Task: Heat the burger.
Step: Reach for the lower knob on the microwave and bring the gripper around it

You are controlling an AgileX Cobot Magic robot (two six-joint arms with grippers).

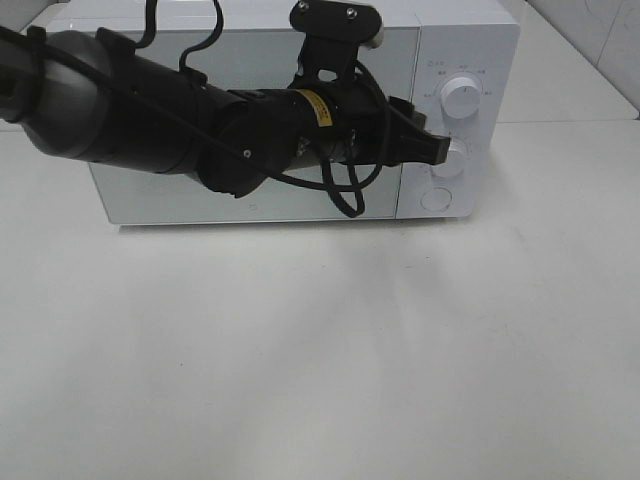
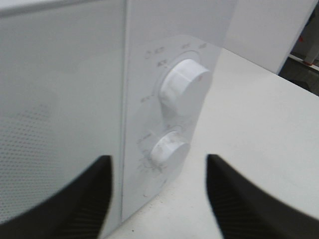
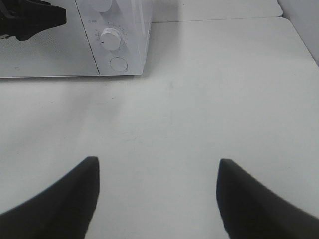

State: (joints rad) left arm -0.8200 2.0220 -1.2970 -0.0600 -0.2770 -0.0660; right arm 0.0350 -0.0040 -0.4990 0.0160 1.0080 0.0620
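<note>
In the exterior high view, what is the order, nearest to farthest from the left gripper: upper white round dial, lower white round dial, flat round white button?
1. Lower white round dial, at the tips of the left gripper.
2. Upper white round dial, above, and flat round white button, below: too close to call.

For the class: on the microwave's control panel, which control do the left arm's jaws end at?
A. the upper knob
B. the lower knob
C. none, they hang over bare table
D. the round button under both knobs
B: in the high view the left arm's jaws end at the lower knob, under the upper knob and above the round button. The left wrist view shows that knob between the open jaws.
</note>
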